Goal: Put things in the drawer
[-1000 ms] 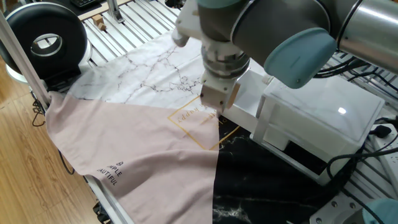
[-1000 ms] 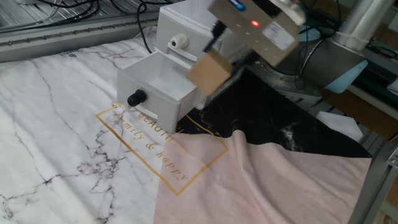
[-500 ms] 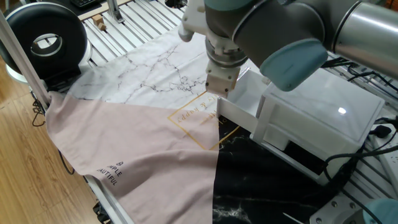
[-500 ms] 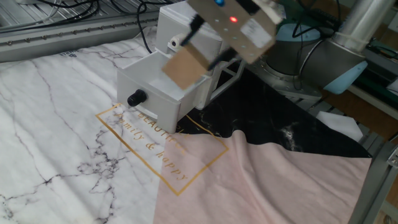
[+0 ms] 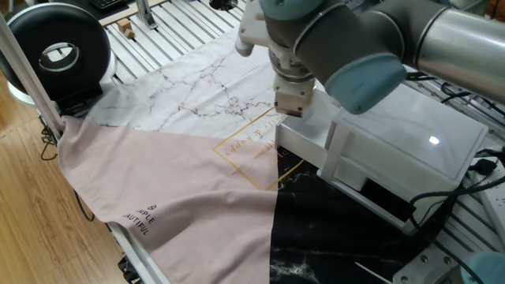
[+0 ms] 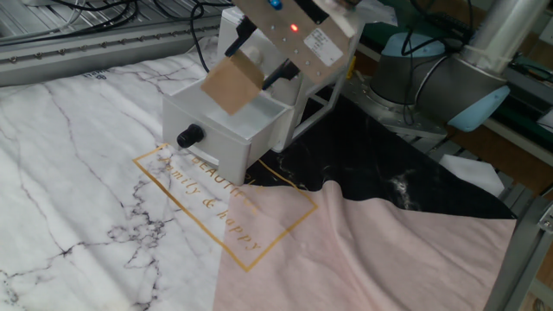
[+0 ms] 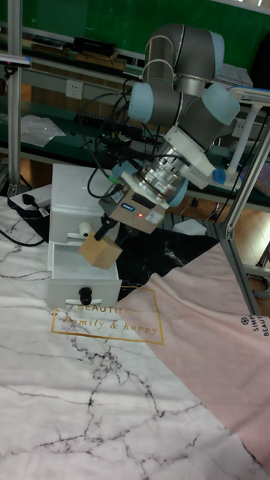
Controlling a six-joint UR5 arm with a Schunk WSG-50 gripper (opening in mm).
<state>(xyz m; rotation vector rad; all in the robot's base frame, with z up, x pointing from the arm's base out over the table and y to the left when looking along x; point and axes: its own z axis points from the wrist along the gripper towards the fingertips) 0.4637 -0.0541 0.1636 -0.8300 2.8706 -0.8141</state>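
While the gripper (image 6: 246, 62) holds the wooden cube (image 6: 231, 85) clamped above the open drawer (image 6: 226, 125), only the cabinet (image 6: 259, 39) stands close behind.

One fixed view: high, looking down from beyond the pink corner of the cloth (image 5: 158, 181), arm close in the foreground. The other fixed view: near, from the opposite side, angled down at the front of the open drawer (image 6: 226, 130). Tall fixed view: farther back, high, facing the drawer front and arm head-on. Shared by all three: drawer, cabinet (image 7: 75, 199), marble-print cloth.
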